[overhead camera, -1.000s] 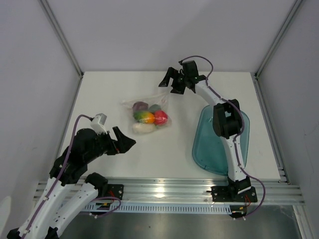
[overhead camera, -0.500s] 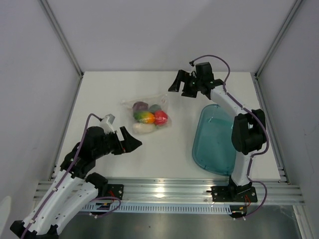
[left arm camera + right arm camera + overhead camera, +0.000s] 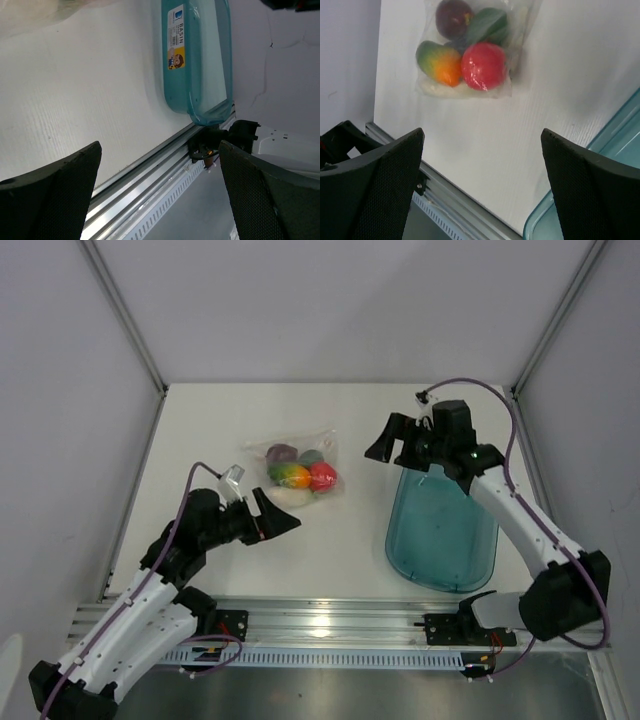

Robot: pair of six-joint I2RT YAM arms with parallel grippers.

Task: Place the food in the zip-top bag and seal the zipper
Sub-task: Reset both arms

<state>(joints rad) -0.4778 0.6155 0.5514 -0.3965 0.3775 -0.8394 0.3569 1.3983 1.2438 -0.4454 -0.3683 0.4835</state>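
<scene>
The teal tray (image 3: 442, 545) lies on the right half of the white counter (image 3: 200, 430). Its near end is close to the metal rail (image 3: 330, 617) along the front edge, and it carries a printed label (image 3: 175, 37). The right pincer (image 3: 388, 445) hangs over the tray's far left corner, jaws spread wide and holding nothing. The left pincer (image 3: 285, 522), equally wide and empty, hovers just near-left of the zip-top bag (image 3: 322, 445). The bag lies flat mid-counter, well apart from the tray, with the food (image 3: 483, 66) bunched inside. Nothing stands between either pincer and the bag, and bare counter surrounds it. Plain grey walls (image 3: 330, 310) close three sides. The zipper is too thin to make out, so it may or may not be pressed shut.
</scene>
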